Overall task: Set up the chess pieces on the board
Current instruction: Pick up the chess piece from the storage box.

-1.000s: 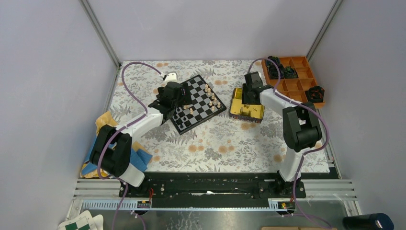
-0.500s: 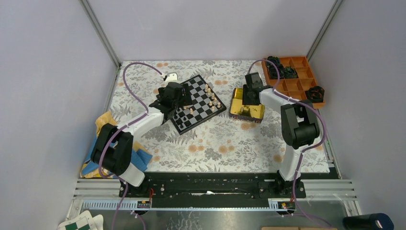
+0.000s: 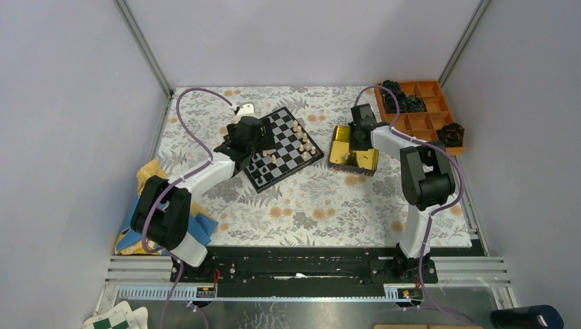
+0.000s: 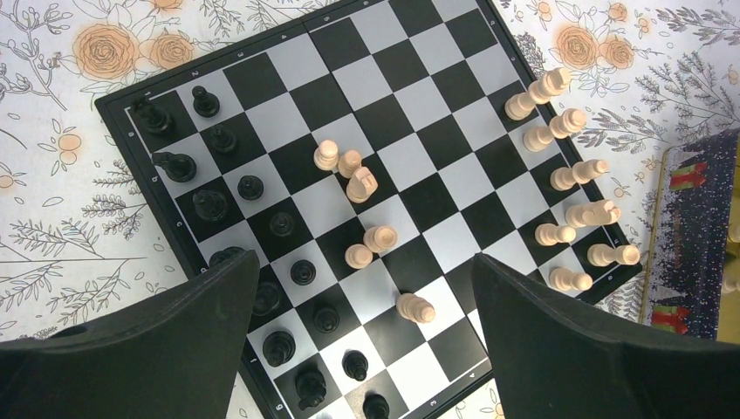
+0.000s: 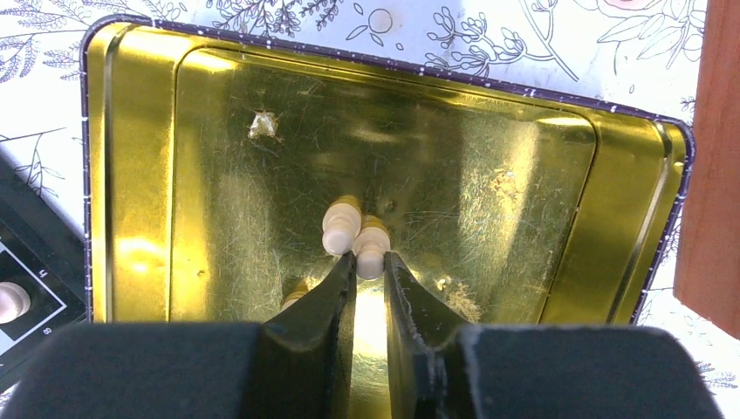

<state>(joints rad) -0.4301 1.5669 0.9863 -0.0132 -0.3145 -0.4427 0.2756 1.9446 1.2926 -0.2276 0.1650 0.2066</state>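
The left gripper hangs wide open and empty over the board, near the far edge of the bench, left of centre. The right gripper is pinched onto a tan piece inside the gold tin beside the board.

On the board, chess pieces; some in the tin to its right; tray farther right, behind.

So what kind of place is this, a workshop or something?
Probably a robotics lab test cell rather than a workshop: the left arm and right arm are bolted to a metal rail, plain grey panels box them in, and a chess board lies on a floral cloth.
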